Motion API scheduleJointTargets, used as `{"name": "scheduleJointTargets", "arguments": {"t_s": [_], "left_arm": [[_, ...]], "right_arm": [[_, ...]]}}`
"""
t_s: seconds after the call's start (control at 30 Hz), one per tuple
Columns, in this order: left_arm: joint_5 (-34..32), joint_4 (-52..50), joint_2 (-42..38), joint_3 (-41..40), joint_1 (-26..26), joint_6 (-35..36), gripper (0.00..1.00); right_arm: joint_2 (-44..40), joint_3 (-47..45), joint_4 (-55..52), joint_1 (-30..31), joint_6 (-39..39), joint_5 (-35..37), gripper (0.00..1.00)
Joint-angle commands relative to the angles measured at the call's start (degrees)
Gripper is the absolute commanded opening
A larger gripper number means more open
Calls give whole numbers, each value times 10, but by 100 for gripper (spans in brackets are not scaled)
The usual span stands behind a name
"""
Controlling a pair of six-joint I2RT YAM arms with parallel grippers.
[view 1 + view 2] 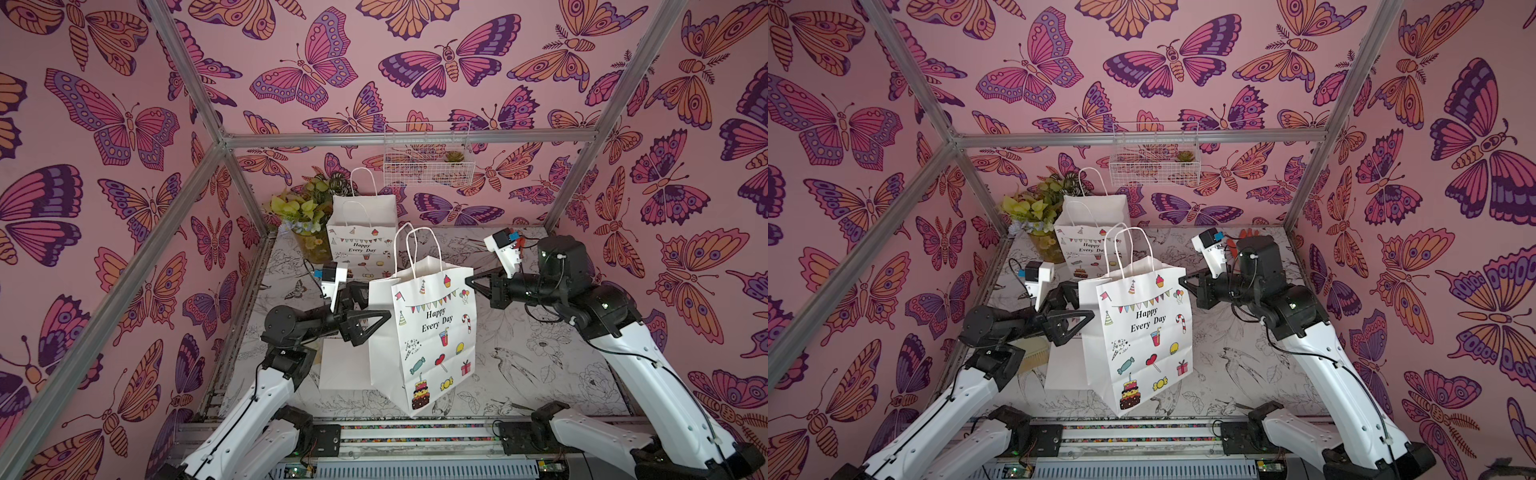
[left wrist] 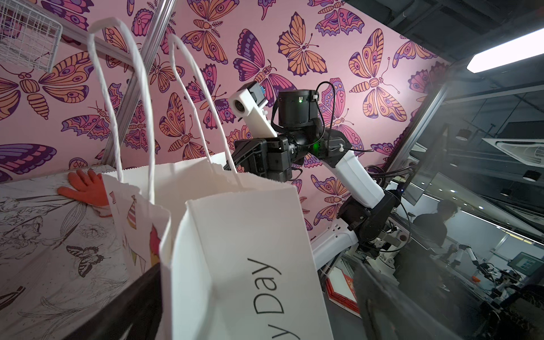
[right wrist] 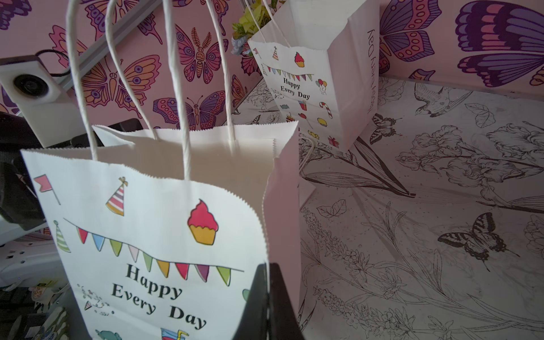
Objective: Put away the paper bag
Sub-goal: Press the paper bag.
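The paper bag [image 1: 432, 332] is printed white with coloured party motifs; the bench [image 1: 540, 365] is patterned with black-and-white flowers and birds.

Your right gripper [image 3: 268, 282] pinches the paper bag [image 3: 153, 206] at its side edge.
A second bag [image 3: 312, 94] stands upright beyond the paper bag.

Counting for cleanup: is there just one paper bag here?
No, a second bag stands at the back beside the flowers, behind the near bag.
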Motion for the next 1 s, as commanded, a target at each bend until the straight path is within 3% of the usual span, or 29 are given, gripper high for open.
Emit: {"name": "scheduleJointTargets", "arguments": {"t_s": [0.0,0.23,0.43,0.97], "left_arm": [[17,-1,12,12,-8,15,100],[9,-56,38,28,-28,48,97],[-7,-134,51,43,-44,103,92],[-31,-183,66,50,-55,144,45]], "right_arm": [[-9,14,30,11,29,-5,0],[-2,30,-5,53,23,62,0],[-9,22,17,59,48,58,0],[-31,7,31,67,79,49,0]]}}
